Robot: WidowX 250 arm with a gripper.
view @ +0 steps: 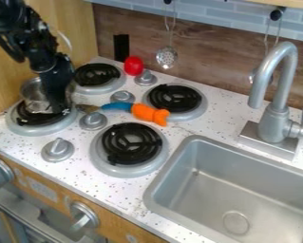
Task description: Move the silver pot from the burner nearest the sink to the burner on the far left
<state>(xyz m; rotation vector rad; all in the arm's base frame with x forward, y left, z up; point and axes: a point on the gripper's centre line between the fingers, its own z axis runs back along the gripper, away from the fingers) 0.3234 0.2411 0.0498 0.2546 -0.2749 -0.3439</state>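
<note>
The black gripper (57, 107) hangs down at the left, over the front-left burner, at a metal pot (33, 95). Its lower part covers the pot's right side, and whether it touches the pot's wall cannot be made out. Just right of the gripper, a toy with a blue part (117, 106) and an orange end (149, 114) lies across the counter between the burners. Toward the back wall, a red rounded object (134, 66) stands beside a silver knob.
Several black coil burners (132, 144) and silver knobs (58, 149) are set in the speckled counter (84, 178). At the right are a sink (230, 190) and a tall faucet (277, 95). Utensils, including a slotted ladle (167, 57), hang along the back wall.
</note>
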